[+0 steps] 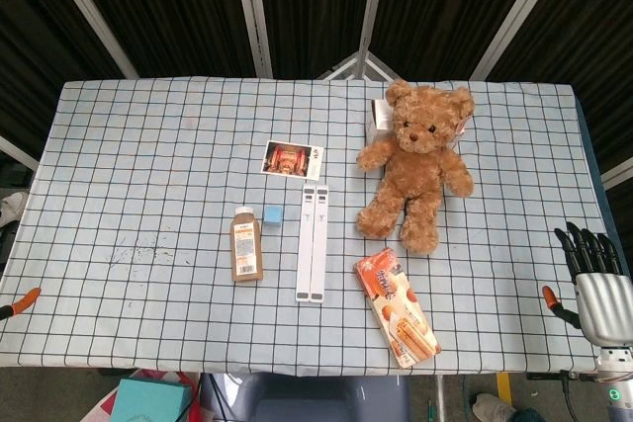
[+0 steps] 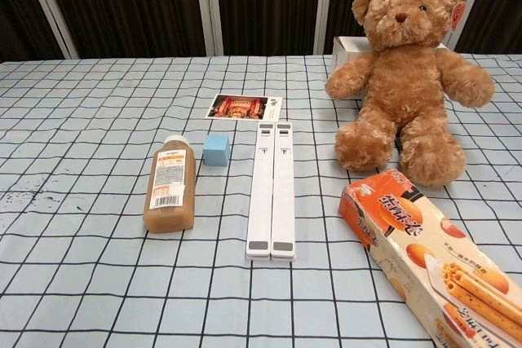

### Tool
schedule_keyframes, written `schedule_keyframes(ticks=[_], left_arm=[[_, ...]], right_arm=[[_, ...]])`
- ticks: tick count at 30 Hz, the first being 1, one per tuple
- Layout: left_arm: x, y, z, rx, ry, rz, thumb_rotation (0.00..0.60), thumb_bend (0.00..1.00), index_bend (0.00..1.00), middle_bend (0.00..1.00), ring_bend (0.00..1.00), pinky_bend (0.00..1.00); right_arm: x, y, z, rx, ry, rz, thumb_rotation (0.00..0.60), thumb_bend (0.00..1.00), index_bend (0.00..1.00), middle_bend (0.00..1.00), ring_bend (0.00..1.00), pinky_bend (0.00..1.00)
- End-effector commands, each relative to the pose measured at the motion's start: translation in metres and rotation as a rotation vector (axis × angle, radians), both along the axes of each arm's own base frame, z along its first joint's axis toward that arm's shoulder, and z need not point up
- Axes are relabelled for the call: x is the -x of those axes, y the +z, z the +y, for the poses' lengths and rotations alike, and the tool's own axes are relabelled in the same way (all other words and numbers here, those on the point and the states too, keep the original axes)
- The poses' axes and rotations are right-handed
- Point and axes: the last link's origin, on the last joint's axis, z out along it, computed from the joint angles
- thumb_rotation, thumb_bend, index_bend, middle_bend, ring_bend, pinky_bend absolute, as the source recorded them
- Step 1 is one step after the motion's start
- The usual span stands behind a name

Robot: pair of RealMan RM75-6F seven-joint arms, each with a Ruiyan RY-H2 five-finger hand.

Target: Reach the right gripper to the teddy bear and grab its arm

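Observation:
A brown teddy bear sits upright at the back right of the checked table, arms spread out to both sides. Its arm on the right side of the head view is held out above the cloth. My right hand hangs off the table's right edge, well to the front right of the bear, fingers apart and holding nothing. The chest view does not show it. At the far left edge only an orange tip shows, which may belong to my left hand.
A white box stands behind the bear. An orange biscuit box lies in front of it. Two long white bars, a small blue cube, a brown bottle and a photo card lie mid-table.

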Motion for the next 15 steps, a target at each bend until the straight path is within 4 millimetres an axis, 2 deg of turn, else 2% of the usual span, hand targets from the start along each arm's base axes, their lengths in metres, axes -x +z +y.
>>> schedule_keyframes(ticks=[1,15], left_arm=[[-0.001,-0.0009,-0.0002,0.003,-0.003,0.002,0.6,0.24,0.1,0.0,0.0,0.03],[-0.0045,-0.0057,-0.0008,0.003,-0.009,0.023,0.6,0.24,0.1,0.0,0.0,0.03]], right_arm=[[0.0002,0.0004,0.0,0.001,-0.001,0.001,0.6,0.33,0.0,0.03,0.02,0.0],[0.0019,0.0038,0.0024,0.001,-0.02,-0.037,0.6,0.33,0.0,0.03,0.02,0.0]])
